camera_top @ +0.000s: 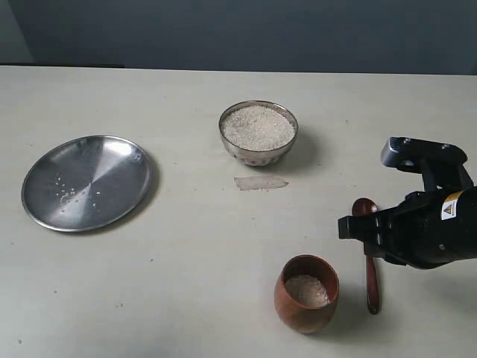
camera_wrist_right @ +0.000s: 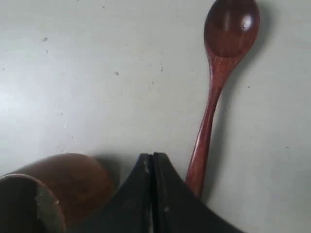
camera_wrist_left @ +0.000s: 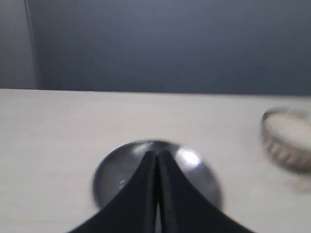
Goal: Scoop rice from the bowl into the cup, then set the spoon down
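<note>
spoon (camera_top: 372, 282) flat on table (camera_top: 194, 268) | cup (camera_top: 297, 309) just beside | plate (camera_top: 104, 175) well apart

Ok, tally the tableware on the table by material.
Steel: 2 (plate, bowl)
Wood: 2 (cup, spoon)
Total: 4

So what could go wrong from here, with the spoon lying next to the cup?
1. The shut right gripper hangs close to the spoon handle and the cup; a sideways move could knock the cup over and spill its rice.
2. The spoon lies loose on the table, not gripped; the gripper might nudge it when it leaves.
</note>
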Robot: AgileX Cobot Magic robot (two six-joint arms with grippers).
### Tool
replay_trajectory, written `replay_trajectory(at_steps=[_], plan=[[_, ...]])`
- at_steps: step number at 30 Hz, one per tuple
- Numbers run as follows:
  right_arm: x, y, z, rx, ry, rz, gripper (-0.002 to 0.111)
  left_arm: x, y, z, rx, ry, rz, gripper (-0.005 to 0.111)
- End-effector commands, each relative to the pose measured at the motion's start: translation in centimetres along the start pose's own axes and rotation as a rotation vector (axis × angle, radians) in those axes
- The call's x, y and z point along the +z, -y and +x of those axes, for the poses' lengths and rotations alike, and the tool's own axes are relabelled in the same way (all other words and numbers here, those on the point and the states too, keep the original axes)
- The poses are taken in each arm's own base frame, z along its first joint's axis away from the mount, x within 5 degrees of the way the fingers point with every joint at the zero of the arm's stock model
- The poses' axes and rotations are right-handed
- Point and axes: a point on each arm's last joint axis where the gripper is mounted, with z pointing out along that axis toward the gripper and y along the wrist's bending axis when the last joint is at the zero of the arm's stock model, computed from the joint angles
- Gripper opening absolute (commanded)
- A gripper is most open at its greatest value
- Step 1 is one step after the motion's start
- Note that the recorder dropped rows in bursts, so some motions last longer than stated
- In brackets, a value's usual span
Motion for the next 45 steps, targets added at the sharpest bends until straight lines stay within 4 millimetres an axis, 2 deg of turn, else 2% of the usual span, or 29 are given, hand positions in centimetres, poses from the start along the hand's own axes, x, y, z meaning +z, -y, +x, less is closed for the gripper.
replay_trajectory(at_steps=[1,4,11,13,18,24,29,36,40,45], plan=[[0.0,-0.1,-0.1,-0.004,0.009,-0.005,-0.001,-0.1,0.3,-1.5,-0.391,0.172,0.068,0.000],[0.0,-0.1,-0.1,-0.002,0.007,-0.005,-0.001,-0.3,0.4,-2.1,-0.470,0.190,0.087,0.000],[0.0,-0.1,-0.1,-0.002,0.005,-0.005,-0.001,-1.6,1.0,-5.4,-0.451,0.255,0.134,0.000],[0.0,-0.1,-0.1,-0.002,0.005,-0.005,-0.001,-1.4,1.3,-5.9,-0.435,0.216,0.135,0.000],[0.0,-0.1,-0.1,-0.002,0.005,-0.005,-0.001,0.0,1.8,-7.0,-0.399,0.062,0.118,0.000],[0.0,-0.1,-0.1,-0.002,0.001,-0.004,-0.001,3.5,2.3,-8.2,-0.365,-0.174,0.089,0.000],[0.0,-0.1,0.0,-0.002,-0.005,-0.003,-0.001,6.3,2.4,-8.0,-0.271,-0.335,0.078,0.000],[0.0,-0.1,0.0,-0.008,-0.010,-0.001,-0.001,9.0,2.3,-5.3,-0.221,-0.584,0.062,0.000],[0.0,-0.1,0.0,-0.010,-0.010,-0.001,-0.001,9.6,2.3,-4.4,-0.225,-0.659,0.057,0.000],[0.0,0.0,0.0,-0.017,-0.012,0.002,-0.001,9.7,2.3,-4.3,-0.223,-0.666,0.056,0.000]])
